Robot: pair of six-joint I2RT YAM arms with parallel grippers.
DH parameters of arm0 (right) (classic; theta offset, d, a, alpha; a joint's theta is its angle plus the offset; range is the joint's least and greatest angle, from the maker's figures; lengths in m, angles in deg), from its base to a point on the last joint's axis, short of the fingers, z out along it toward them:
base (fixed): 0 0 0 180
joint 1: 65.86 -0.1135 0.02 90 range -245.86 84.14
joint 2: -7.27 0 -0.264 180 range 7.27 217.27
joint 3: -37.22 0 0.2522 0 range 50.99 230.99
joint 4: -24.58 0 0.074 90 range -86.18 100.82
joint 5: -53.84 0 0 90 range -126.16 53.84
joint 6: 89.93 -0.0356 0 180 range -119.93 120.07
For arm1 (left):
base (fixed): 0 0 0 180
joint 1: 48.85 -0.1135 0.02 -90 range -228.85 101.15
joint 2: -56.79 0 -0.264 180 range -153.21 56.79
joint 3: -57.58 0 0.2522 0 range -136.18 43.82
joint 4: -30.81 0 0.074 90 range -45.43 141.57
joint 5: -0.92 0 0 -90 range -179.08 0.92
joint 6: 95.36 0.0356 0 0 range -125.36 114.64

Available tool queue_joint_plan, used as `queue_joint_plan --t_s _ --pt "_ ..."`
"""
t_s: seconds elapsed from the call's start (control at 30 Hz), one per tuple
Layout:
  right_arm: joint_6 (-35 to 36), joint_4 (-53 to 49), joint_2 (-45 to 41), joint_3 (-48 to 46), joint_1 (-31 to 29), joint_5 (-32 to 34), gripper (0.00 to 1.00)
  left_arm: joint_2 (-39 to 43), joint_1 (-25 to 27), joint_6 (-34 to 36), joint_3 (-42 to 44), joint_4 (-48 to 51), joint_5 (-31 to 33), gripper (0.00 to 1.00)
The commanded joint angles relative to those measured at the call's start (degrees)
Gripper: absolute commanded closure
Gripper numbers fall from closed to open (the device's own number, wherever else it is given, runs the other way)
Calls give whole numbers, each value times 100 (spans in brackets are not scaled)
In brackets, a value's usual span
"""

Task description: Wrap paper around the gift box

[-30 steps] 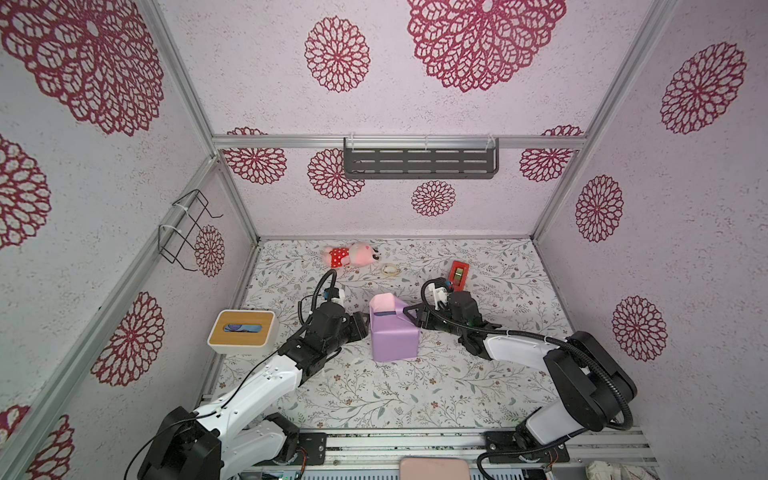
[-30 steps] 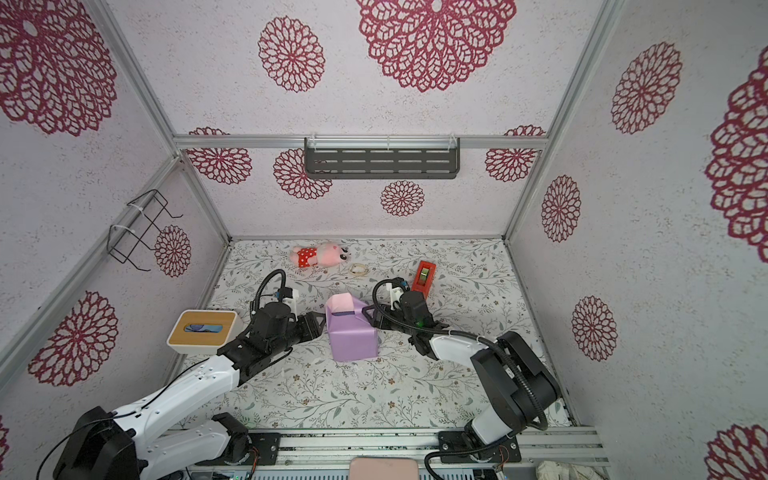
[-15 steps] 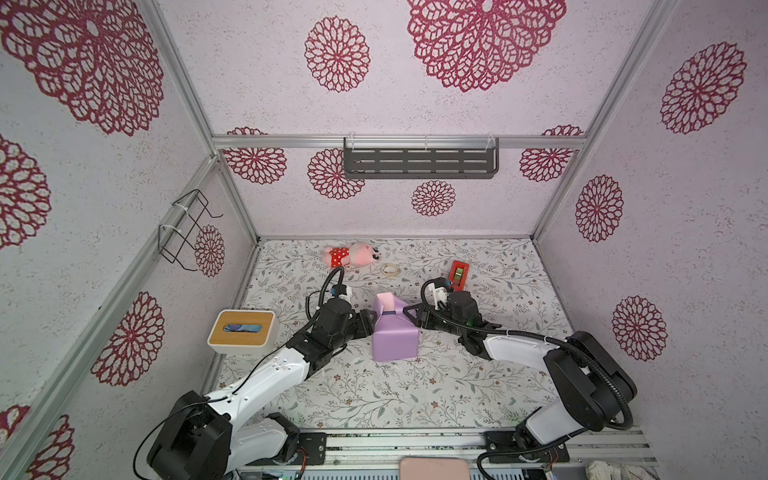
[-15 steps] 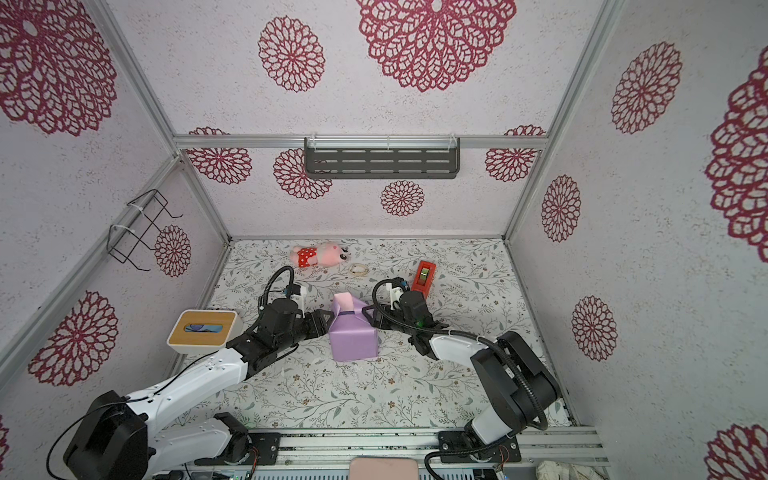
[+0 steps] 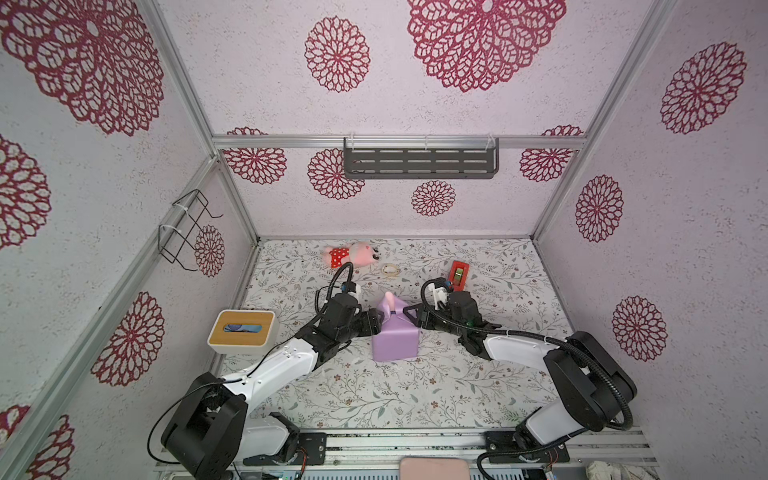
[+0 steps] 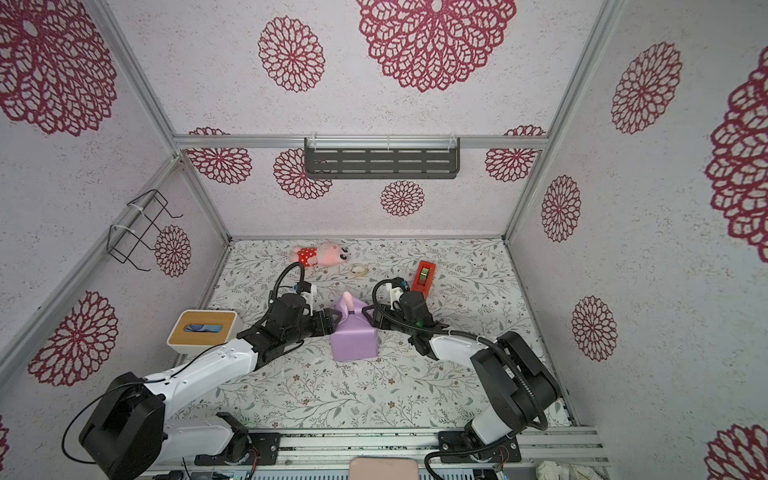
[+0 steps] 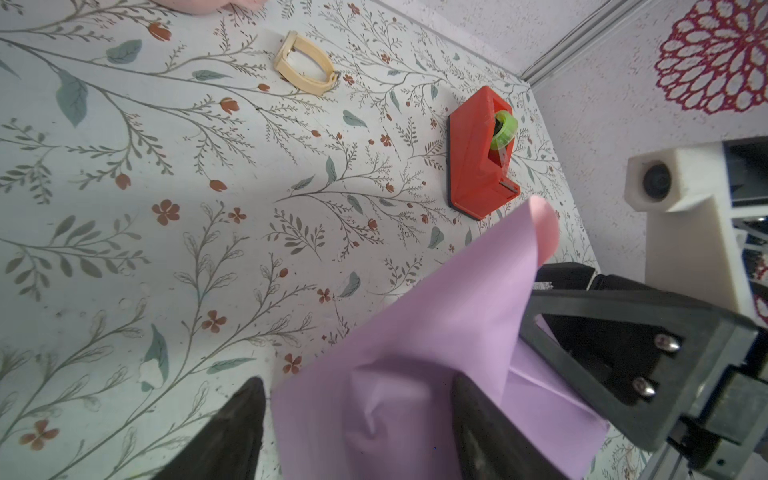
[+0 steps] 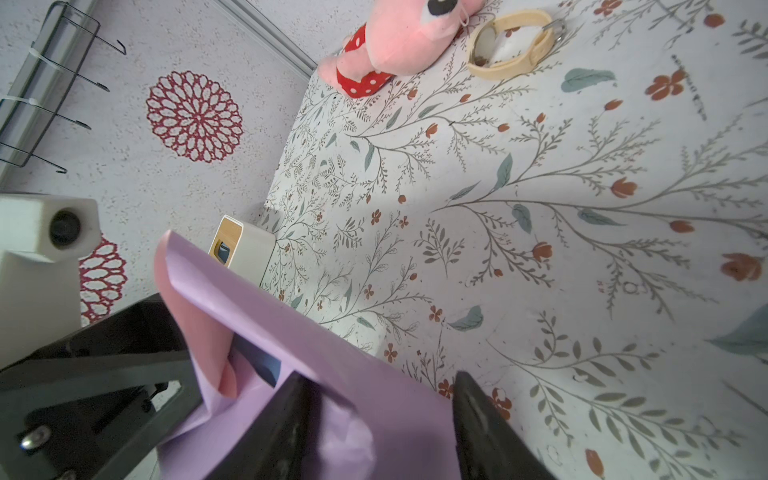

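1. Roughly at the middle of the table (image 5: 374, 399) sits the paper (image 5: 394, 340), lilac side out and folded over the box. In both top views the paper (image 6: 353, 341) hides all but a navy sliver of the box.
2. The right wrist view also shows the box (image 8: 268, 368), as a navy sliver inside the fold.
3. At the far end a flap (image 5: 390, 300) stands up with its tip curled over, and its pink inner face shows.
4. The left claw (image 5: 376, 322) is well above the table at the far left corner of the wrapped box, touching the paper.
5. In its wrist view the left claw (image 7: 356, 379) has its jaws wide, astride a creased fold. One finger lies against the paper. The other is just clear of it, with a thin strip of table between.
6. The right claw (image 5: 409, 312) is at the far right corner and faces the left claw across the flap.
7. In its wrist view the right claw (image 8: 379, 374) has its jaws apart with crumpled paper slack between them. One finger rests on the paper and the other is at the paper's edge.
8. A red tape dispenser (image 5: 459, 274) lies just behind the right claw.
9. A pink toy (image 5: 353, 254) and a beige band (image 5: 391, 269) lie near the back wall.
10. A tissue box (image 5: 242, 330) stands at the left edge of the table, well apart from the paper.
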Motion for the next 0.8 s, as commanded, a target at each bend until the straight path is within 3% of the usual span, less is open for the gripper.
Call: queue_joint_plan --t_s 0.0,0.3,0.77 --pt "94 -406 73 -24 -61 101 44 -156 -120 295 -130 -77 -286 25" --pt "97 -380 93 -33 -68 90 44 -276 -379 753 -186 -88 -734 17" --pt "168 -363 127 -16 -62 0 44 -853 -615 1244 -652 103 -1158 15"
